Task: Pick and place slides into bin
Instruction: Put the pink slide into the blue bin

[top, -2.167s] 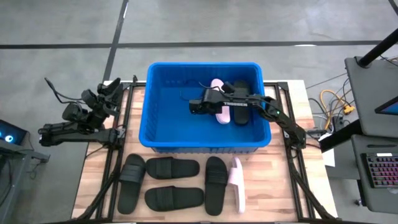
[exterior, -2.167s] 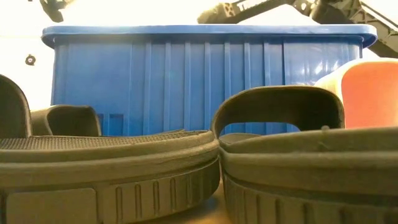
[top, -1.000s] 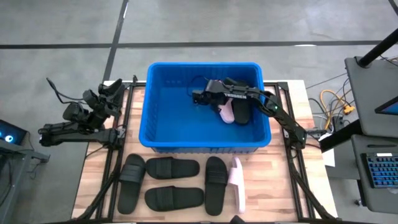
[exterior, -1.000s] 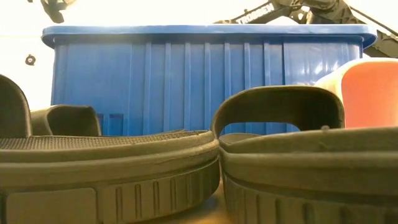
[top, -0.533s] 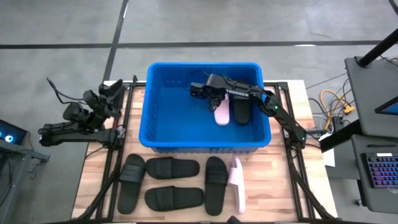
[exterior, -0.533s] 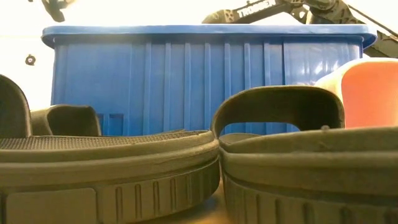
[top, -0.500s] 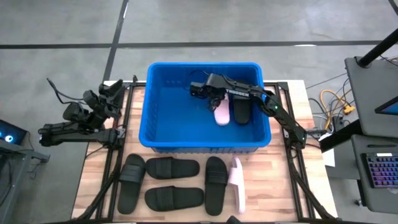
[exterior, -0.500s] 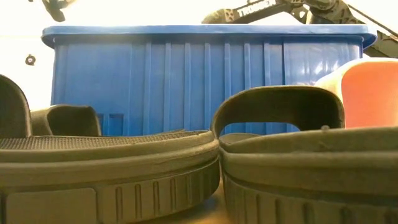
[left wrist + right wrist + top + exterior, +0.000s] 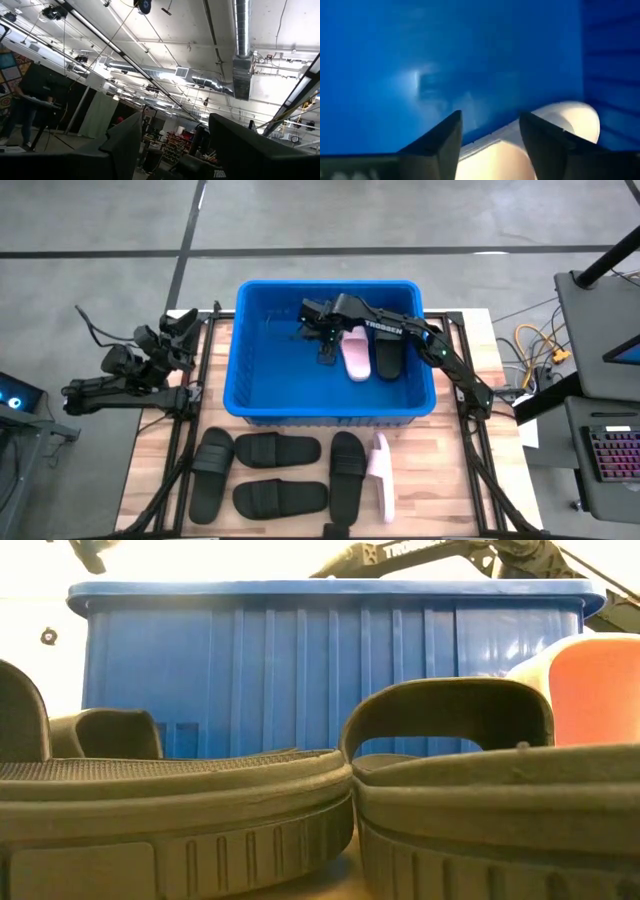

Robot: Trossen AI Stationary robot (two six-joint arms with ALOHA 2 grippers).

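The blue bin [image 9: 255,370] stands at the table's far middle. A pale pink slide [image 9: 355,352] and a black slide [image 9: 388,355] lie side by side on its floor. My right gripper [image 9: 318,330] hangs inside the bin, left of the pink slide, open, with blue floor and part of the pink slide in view between its fingers [image 9: 490,117]. The pink slide [image 9: 555,120] shows below the fingers, apart from them. Several black slides [image 9: 278,448] lie soles down on the near table. Another pink slide [image 9: 380,470] stands there on its side edge. My left gripper [image 9: 180,325] waits open at the left.
The bin's left half [image 9: 270,350] is bare floor. In the low view the black slides [image 9: 170,820] fill the foreground before the bin's ribbed wall [image 9: 330,660]. Black frame rails [image 9: 180,450] run along both table sides. A desk with a keyboard [image 9: 610,450] stands at the right.
My right gripper has gone toward the table's left edge inside the bin, away from the pink slide. The pink slide, askew a second ago, now lies flat and nearly straight beside the black one.
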